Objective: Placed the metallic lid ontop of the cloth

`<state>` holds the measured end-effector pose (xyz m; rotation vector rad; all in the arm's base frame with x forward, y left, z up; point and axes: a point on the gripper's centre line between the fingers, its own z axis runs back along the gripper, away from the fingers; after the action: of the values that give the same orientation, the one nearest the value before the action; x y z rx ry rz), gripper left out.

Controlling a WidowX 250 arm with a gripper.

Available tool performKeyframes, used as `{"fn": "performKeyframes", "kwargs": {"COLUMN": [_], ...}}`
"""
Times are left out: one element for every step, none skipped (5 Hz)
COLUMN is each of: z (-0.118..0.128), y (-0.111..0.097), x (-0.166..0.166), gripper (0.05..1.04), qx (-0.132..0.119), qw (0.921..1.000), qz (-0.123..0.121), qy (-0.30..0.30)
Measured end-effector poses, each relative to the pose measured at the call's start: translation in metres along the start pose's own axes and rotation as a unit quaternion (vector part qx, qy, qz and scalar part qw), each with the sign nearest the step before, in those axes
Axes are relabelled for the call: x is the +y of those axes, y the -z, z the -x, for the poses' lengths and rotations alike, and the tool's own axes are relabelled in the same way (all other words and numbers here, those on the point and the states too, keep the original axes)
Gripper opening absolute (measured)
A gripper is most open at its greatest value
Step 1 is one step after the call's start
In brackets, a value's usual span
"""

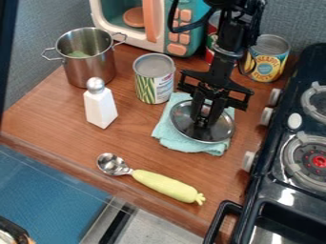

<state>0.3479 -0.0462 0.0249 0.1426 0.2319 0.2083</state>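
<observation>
The gripper (202,125) hangs over the right middle of the counter. Its two fingers come close together at the middle of the metallic lid (182,119), shut on the lid's top, whose knob they hide. The round silver lid lies over the light teal cloth (170,138), with its rim inside most of the cloth's outline. Cloth edges show to the left, below and at the upper right of the lid. Whether the lid's full weight rests on the cloth, I cannot tell.
A closed can (154,78) stands just left of the cloth, a pineapple can (267,58) behind right. Further left are a metal pot (88,62) and white shaker (100,107). A yellow-handled scoop (164,185) lies in front; the stove (280,176) borders the right.
</observation>
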Motion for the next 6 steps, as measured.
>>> {"fn": "performKeyframes", "kwargs": {"z": [-0.001,0.0,0.001,0.006,0.008,0.015], "y": [0.001,0.0,-0.001,-0.029,-0.056,-0.082], "x": [-0.002,0.0,0.001,0.003,0.014,0.025], "gripper": [0.349,0.655,0.951,1.01,1.004,1.001], "qx": [0.004,0.013,0.017,-0.007,-0.037,-0.076], "qw": [1.0,0.9999,0.9998,0.9999,0.9989,0.9961], "qz": [0.0,-0.007,-0.008,0.009,0.027,0.043], "qy": [-0.008,-0.009,-0.002,-0.003,-0.003,0.014]}}
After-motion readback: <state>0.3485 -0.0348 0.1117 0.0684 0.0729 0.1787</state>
